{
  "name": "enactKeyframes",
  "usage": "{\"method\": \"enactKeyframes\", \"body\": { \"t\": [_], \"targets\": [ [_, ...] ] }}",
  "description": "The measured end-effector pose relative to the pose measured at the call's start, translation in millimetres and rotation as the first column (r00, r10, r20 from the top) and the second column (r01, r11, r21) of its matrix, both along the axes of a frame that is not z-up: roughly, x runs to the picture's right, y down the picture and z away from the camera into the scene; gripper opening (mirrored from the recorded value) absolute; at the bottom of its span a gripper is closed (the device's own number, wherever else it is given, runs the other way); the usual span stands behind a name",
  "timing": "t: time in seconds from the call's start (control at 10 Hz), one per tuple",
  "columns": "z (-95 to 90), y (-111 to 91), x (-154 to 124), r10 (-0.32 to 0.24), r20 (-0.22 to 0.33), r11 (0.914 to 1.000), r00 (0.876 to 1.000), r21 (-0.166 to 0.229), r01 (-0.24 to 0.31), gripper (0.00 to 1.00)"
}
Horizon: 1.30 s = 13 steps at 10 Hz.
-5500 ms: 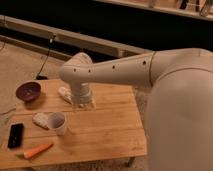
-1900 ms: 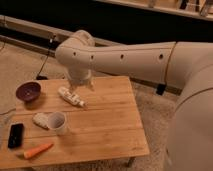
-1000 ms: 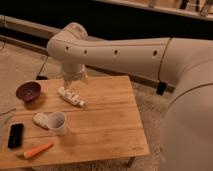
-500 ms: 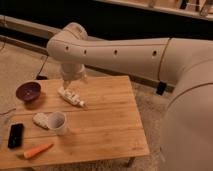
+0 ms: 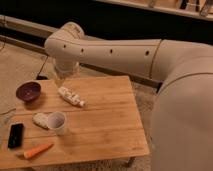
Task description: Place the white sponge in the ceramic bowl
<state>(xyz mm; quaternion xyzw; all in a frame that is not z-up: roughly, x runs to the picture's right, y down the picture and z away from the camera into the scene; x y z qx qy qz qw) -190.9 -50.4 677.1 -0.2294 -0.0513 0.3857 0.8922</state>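
Note:
The white sponge [image 5: 40,120] lies on the wooden table [image 5: 105,125] near its left side, touching the left flank of a white mug [image 5: 57,123]. The ceramic bowl [image 5: 28,92], dark maroon, stands at the table's far left corner and looks empty. My gripper [image 5: 60,79] hangs from the big white arm above the table's back edge, between the bowl and a white tube [image 5: 71,96]. It is open and holds nothing. It is well behind the sponge and to the right of the bowl.
A black phone [image 5: 15,135] and an orange carrot [image 5: 38,150] lie near the front left corner. The white tube with coloured marks lies slanted just below the gripper. The arm's thick body fills the right side of the view. Carpet surrounds the table.
Over the past seconds the arm rose from low over the table's middle and swung toward the back left. In the last second it has moved further; the objects lie as before.

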Motion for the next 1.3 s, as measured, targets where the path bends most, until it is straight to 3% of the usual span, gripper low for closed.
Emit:
{"method": "enactKeyframes", "body": {
  "t": [0.1, 0.3, 0.7, 1.0, 1.3],
  "targets": [
    [6.3, -6, -11, -0.079, 0.046, 0.9965, 0.996, 0.032, 0.077, 0.65],
    [11.8, -12, -23, -0.151, 0.087, 0.987, 0.985, 0.067, 0.146, 0.65],
    [13.6, -14, -26, -0.175, 0.098, 0.9826, 0.98, 0.081, 0.167, 0.65],
    [15.2, -3, -64, -0.267, 0.125, 0.9624, 0.956, 0.087, 0.257, 0.65],
    [13.1, 8, -100, -0.358, 0.148, 0.9334, 0.922, 0.087, 0.348, 0.65]
  ]
}}
